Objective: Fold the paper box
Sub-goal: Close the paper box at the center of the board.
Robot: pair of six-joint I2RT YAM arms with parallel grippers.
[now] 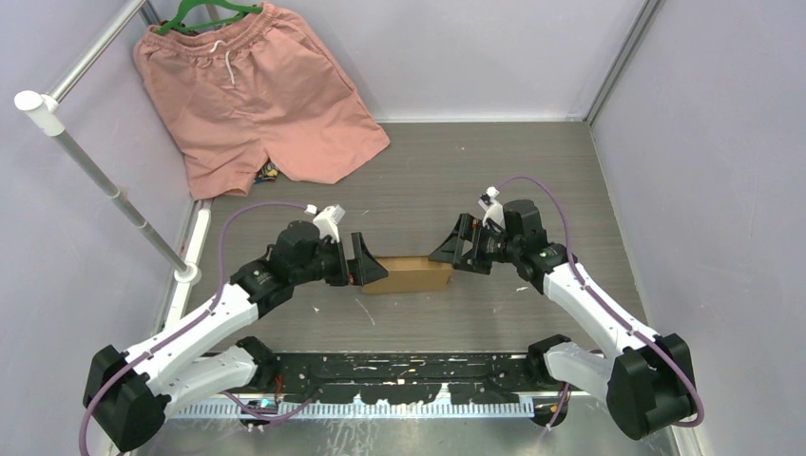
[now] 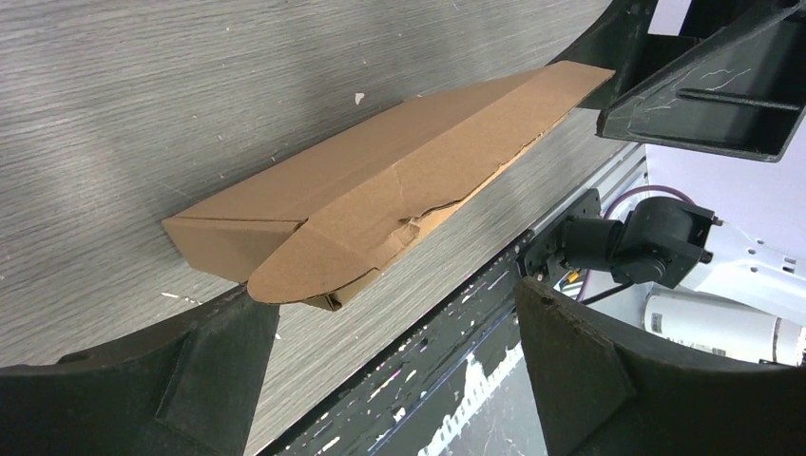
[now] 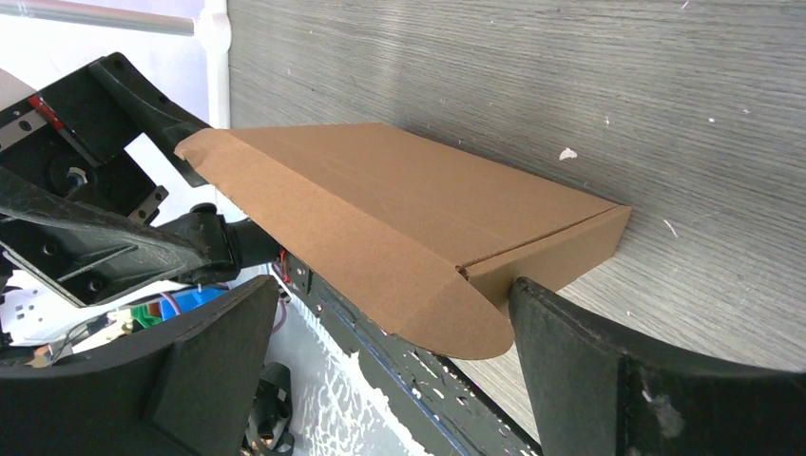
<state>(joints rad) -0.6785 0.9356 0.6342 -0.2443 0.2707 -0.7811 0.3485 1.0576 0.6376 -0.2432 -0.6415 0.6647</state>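
The paper box [image 1: 407,274] is a small, flat, brown cardboard box lying in the middle of the table between my two grippers. Its lid is down, and a front flap with rounded ends [image 2: 314,261] sticks out loose over the near side. My left gripper [image 1: 367,260] stands open at the box's left end, one finger [image 2: 223,351] just under the flap's corner. At the right end my right gripper [image 1: 449,249] is also open, one finger [image 3: 589,361] close to the box's end wall [image 3: 561,252]. Neither gripper holds anything.
Salmon-pink shorts [image 1: 252,95] hang from a green hanger at the back left, by a slanted metal rail [image 1: 105,180]. The black mounting plate [image 1: 399,375] runs along the near edge between the arm bases. Pale lavender walls close in the sides and the back.
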